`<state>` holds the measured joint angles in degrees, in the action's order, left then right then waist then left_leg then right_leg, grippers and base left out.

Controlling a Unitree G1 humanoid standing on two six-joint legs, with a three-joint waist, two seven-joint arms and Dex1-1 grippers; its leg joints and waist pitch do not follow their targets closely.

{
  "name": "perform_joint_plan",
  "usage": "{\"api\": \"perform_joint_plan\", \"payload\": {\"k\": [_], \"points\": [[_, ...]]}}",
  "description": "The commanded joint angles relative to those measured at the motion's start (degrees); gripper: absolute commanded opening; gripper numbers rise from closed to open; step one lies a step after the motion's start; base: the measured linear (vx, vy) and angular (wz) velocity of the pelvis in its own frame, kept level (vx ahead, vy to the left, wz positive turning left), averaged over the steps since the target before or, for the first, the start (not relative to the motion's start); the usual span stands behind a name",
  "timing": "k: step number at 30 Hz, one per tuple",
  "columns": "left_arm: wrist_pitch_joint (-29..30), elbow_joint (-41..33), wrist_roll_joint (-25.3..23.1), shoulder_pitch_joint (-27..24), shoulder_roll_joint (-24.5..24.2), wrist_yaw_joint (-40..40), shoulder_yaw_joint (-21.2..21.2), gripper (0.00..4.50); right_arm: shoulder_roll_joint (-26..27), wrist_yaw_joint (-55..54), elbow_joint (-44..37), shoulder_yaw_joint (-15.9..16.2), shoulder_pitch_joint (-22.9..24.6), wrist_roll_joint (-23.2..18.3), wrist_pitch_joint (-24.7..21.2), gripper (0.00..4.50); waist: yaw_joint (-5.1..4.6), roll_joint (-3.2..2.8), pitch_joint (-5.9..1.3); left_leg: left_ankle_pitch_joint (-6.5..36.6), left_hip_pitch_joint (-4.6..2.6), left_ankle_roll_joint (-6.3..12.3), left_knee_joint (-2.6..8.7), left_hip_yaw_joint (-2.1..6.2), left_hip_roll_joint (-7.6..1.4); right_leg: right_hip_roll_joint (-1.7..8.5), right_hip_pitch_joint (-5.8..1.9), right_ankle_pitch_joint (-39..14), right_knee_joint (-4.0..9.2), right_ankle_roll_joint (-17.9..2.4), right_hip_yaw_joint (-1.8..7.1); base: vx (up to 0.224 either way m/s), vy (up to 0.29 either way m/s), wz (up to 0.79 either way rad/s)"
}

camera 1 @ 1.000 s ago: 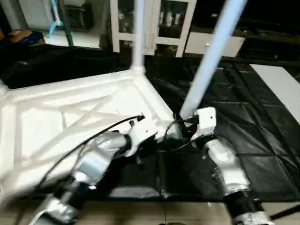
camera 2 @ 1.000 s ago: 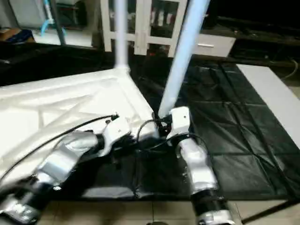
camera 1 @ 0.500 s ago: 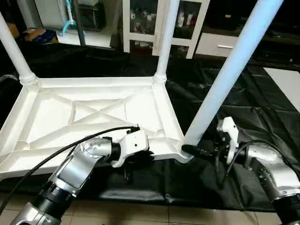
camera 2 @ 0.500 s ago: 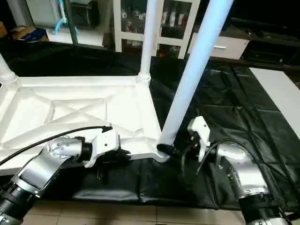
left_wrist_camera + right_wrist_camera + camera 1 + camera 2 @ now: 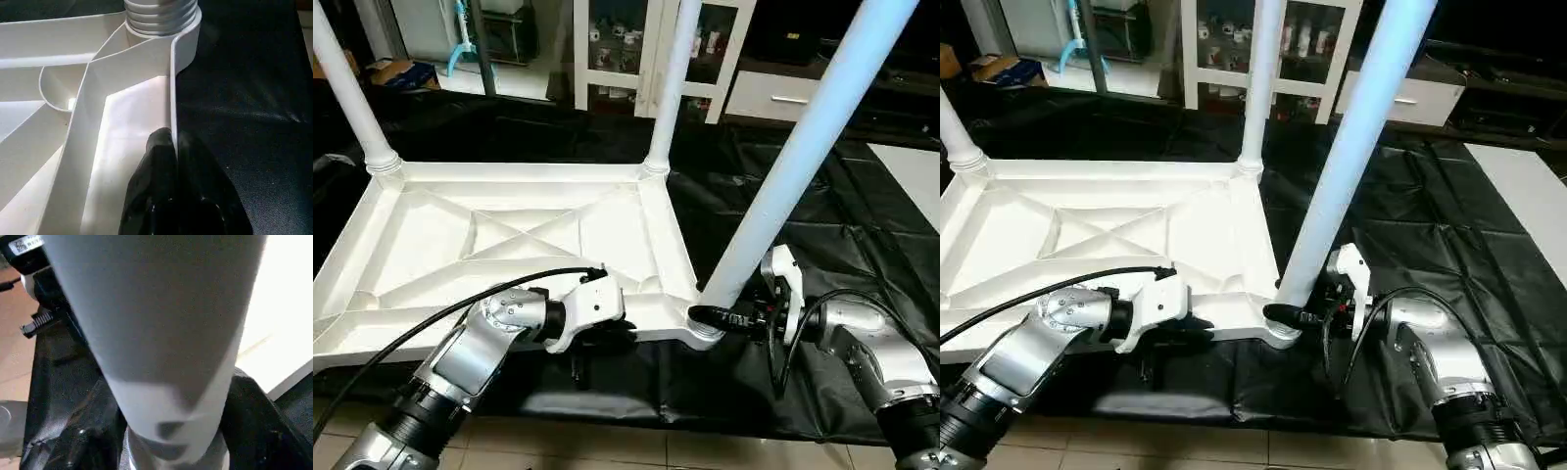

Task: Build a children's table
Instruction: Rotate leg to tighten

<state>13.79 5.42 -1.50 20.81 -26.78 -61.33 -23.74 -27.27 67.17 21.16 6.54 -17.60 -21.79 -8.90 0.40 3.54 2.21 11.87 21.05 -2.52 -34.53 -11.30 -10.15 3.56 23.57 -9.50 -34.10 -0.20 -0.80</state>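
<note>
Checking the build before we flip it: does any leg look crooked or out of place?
Yes. The near-right leg, held low by the right gripper, leans away from the tabletop; the two far legs stand upright. The near-left corner's socket is out of view.

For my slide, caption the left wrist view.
Left gripper fingers pinching the upturned tabletop rim near a fitted leg.

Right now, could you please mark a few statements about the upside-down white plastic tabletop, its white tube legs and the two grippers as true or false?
1. The white plastic tabletop lies ribbed side up. True.
2. The left gripper pinches the tabletop's edge wall. True.
3. The right gripper holds nothing. False: its fingers sit on both sides of the near white tube leg at its base.
4. No legs stand in the far corners. False: two far legs rise from the sockets.
</note>
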Motion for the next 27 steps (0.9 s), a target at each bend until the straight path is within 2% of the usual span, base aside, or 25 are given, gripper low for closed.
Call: {"api": "perform_joint_plan", "payload": {"k": [1, 2, 3, 4, 5, 6, 7, 8, 10, 11, 12, 14, 15, 16, 17, 18, 20, 21, 22, 23, 24, 25, 27], "points": [[-0.4, 0.5, 0.1, -1.0, 0.0, -1.6, -2.0, 0.00, -0.4, -2.3, 2.3, -1.5, -0.6, 1.2, 0.2, 2.19, 0.04, 0.16, -2.72, 13.4, -0.56, 2.24, 4.35, 1.37, -3.16, 3.77, -1.91, -18.4, 4.17, -11.2, 1.65, 0.000, 0.000, 0.00], [0.5, 0.9, -0.6, -0.6, 0.3, -0.5, -1.9, 0.00, 0.2, -5.6, 3.2, -1.6, -0.8, 2.8, 1.1, 2.16, -0.05, -0.05, -2.62, 14.0, -0.58, 1.87, 4.46, 1.40, -3.19, 3.72, -1.77, -19.3, 4.30, -11.0, 1.66, 0.000, 0.000, 0.00], [1.7, 1.4, -1.3, -0.2, 0.8, 1.1, -1.7, 0.00, 1.0, -9.7, 4.0, -1.8, -0.9, 4.5, 1.6, 2.16, -0.19, 0.03, -2.63, 14.4, -0.63, 1.69, 4.46, 1.41, -3.16, 3.67, -1.70, -19.9, 4.37, -10.8, 1.64, 0.000, 0.000, 0.00], [4.6, 2.6, -2.2, 0.9, 2.6, 4.6, -1.0, 0.00, 4.3, -21.7, 5.0, -3.1, -0.8, 7.8, 1.3, 2.11, -0.34, 0.01, -2.57, 14.9, -0.65, 0.94, 4.53, 1.40, -3.03, 3.60, -1.55, -21.1, 4.47, -10.4, 1.64, 0.000, 0.000, 0.00], [6.3, 3.3, -2.8, 1.6, 3.8, 6.8, -0.5, 0.00, 6.6, -29.3, 5.4, -4.3, -0.6, 9.3, 0.8, 2.02, -0.71, -0.12, -2.45, 15.5, -0.60, -0.63, 4.74, 1.53, -2.91, 3.48, -1.30, -22.5, 4.50, -9.6, 1.69, 0.000, 0.000, 0.00], [7.7, 4.1, -3.8, 2.4, 5.0, 9.3, -0.2, 0.00, 8.8, -36.6, 5.2, -5.4, 0.1, 10.9, -0.2, 2.02, -1.26, -0.22, -2.44, 17.2, -0.43, -2.37, 5.04, 1.95, -2.80, 3.54, -1.41, -25.3, 4.63, -8.5, 1.49, 0.000, 0.000, 0.00], [7.7, 4.1, -3.8, 2.4, 5.0, 9.3, -0.2, 0.00, 8.8, -36.6, 5.2, -5.4, 0.1, 10.9, -0.2, 2.02, -1.49, -0.20, -2.53, 18.1, -0.44, -3.08, 5.11, 2.14, -2.76, 3.59, -1.44, -26.3, 4.71, -7.8, 1.36, 0.000, 0.000, 0.00], [9.9, 5.8, -5.1, 3.8, 7.4, 14.0, 0.6, 0.00, 12.7, -47.5, 4.5, -7.4, 1.6, 12.9, -1.0, 1.98, -1.75, -0.01, -2.57, 20.2, -0.45, -3.40, 5.18, 2.45, -2.80, 3.59, -1.53, -27.8, 4.90, -6.8, 1.19, 0.000, 0.000, 0.00], [11.8, 7.2, -5.9, 5.0, 9.6, 17.6, 1.4, 0.00, 16.0, -55.7, 4.0, -9.3, 2.7, 14.3, -0.8, 1.95, -2.00, -0.09, -2.52, 22.8, -1.19, -3.61, 4.90, 2.25, -2.58, 3.42, -0.42, -29.5, 5.52, -6.1, 1.42, 0.000, 0.000, 0.00], [12.2, 7.6, -6.1, 5.4, 10.4, 18.8, 1.6, 0.00, 17.2, -58.3, 4.2, -9.7, 2.7, 14.7, -0.6, 1.94, -2.05, -0.03, -2.58, 23.3, -0.94, -3.56, 5.05, 2.40, -2.56, 3.44, -0.66, -30.0, 5.59, -5.4, 1.34, 0.000, 0.000, 0.00], [12.6, 8.3, -6.4, 5.9, 11.5, 20.4, 1.9, 0.00, 18.8, -61.8, 4.6, -10.3, 2.6, 15.1, -0.4, 1.93, -2.05, -0.21, -2.59, 23.7, -0.99, -3.46, 5.06, 2.45, -2.53, 3.40, -0.63, -30.0, 5.66, -5.1, 1.28, 0.000, 0.000, 0.00], [13.3, 9.5, -7.0, 7.0, 13.6, 23.3, 2.2, 0.00, 22.0, -68.3, 6.2, -11.3, 1.6, 15.8, 1.2, 1.93, -2.28, -0.21, -2.68, 24.6, -1.09, -3.60, 5.09, 2.44, -2.47, 3.33, -0.39, -29.1, 5.83, -4.6, 1.18, 0.000, 0.000, 0.00], [13.4, 9.6, -7.0, 7.1, 13.9, 23.6, 2.2, 0.00, 22.5, -69.1, 6.6, -11.4, 1.3, 15.9, 1.7, 1.93, -2.34, -0.20, -2.67, 24.7, -1.09, -3.48, 5.10, 2.40, -2.45, 3.28, -0.36, -28.6, 5.88, -4.6, 1.21, 0.000, 0.000, 0.00], [13.3, 10.1, -7.4, 7.5, 14.6, 24.0, 1.8, 0.00, 24.0, -70.9, 8.2, -11.2, -0.3, 16.1, 4.1, 1.93, -2.25, -0.60, -2.69, 24.8, -1.03, -3.28, 5.24, 2.44, -2.53, 3.33, -0.49, -26.8, 5.82, -4.9, 1.21, 0.000, 0.000, 0.00], [13.1, 10.3, -7.4, 7.7, 14.9, 23.8, 1.5, 0.00, 25.4, -70.8, 9.6, -11.0, -2.1, 15.6, 6.3, 1.93, -2.42, -0.50, -2.82, 24.4, -0.80, -3.10, 5.24, 2.47, -2.47, 3.34, -0.73, -25.1, 5.60, -5.3, 1.16, 0.000, 0.000, 0.00], [13.1, 10.3, -7.4, 7.7, 14.9, 23.8, 1.5, 0.00, 25.6, -70.7, 9.7, -11.0, -2.3, 15.5, 6.6, 1.93, -2.45, -0.51, -2.85, 24.0, -0.70, -2.93, 5.28, 2.41, -2.45, 3.31, -0.81, -24.2, 5.53, -5.5, 1.21, 0.000, 0.000, 0.00], [13.0, 10.2, -7.6, 7.6, 14.5, 23.3, 1.5, 0.00, 26.4, -66.3, 9.3, -10.5, -3.4, 13.0, 8.4, 1.93, -2.38, -0.61, -2.79, 23.4, -0.78, -2.22, 5.19, 2.15, -2.50, 3.25, -0.78, -21.8, 5.44, -6.3, 1.38, 0.000, 0.000, 0.00], [12.4, 10.1, -7.5, 7.4, 13.8, 22.6, 1.4, 0.00, 25.9, -62.3, 8.3, -9.2, -3.4, 12.4, 8.4, 1.93, -2.34, -0.55, -2.83, 23.2, -0.76, -2.00, 5.17, 2.09, -2.49, 3.21, -0.89, -21.2, 5.36, -6.4, 1.41, 0.000, 0.000, 0.00], [11.7, 10.0, -7.5, 7.2, 13.1, 21.8, 1.2, 0.00, 25.4, -60.2, 6.6, -7.8, -3.0, 13.0, 9.0, 2.49, -2.20, -0.44, -2.84, 22.4, -0.61, -1.42, 5.15, 2.03, -2.52, 3.27, -1.11, -20.5, 5.24, -6.7, 1.50, 0.000, 0.000, 0.00], [11.5, 9.8, -7.4, 6.9, 12.4, 21.3, 1.2, 0.00, 24.8, -57.6, 4.7, -7.1, -2.4, 12.8, 9.5, 2.49, -2.13, -0.44, -2.95, 20.9, -0.34, -0.93, 5.13, 1.94, -2.56, 3.30, -1.45, -18.9, 5.07, -7.1, 1.55, 0.000, 0.000, 0.00], [11.5, 9.8, -7.4, 6.9, 12.4, 21.3, 1.2, 0.00, 24.8, -57.6, 4.7, -7.1, -2.4, 12.8, 9.5, 2.49, -2.00, -0.45, -3.00, 20.0, -0.36, -0.72, 5.06, 1.90, -2.63, 3.38, -1.45, -18.1, 4.97, -7.3, 1.60, 0.000, 0.000, 0.00], [10.5, 9.8, -7.1, 6.6, 11.7, 20.3, 1.1, 0.00, 24.4, -56.6, 2.7, -7.1, -1.7, 12.3, 8.9, 2.65, -1.98, -0.44, -2.93, 19.4, -0.46, -0.38, 4.98, 1.72, -2.61, 3.28, -1.24, -17.7, 5.00, -7.9, 1.63, 0.000, 0.000, 0.00], [10.2, 9.3, -7.0, 5.8, 10.4, 18.9, 0.9, 0.00, 22.7, -53.9, -0.2, -6.8, -0.8, 11.1, 6.6, 2.80, -1.79, -0.13, -3.09, 18.1, -0.26, 0.07, 4.87, 1.64, -2.51, 3.35, -1.63, -18.1, 4.90, -7.9, 1.69, 0.000, 0.000, 0.00]]}}
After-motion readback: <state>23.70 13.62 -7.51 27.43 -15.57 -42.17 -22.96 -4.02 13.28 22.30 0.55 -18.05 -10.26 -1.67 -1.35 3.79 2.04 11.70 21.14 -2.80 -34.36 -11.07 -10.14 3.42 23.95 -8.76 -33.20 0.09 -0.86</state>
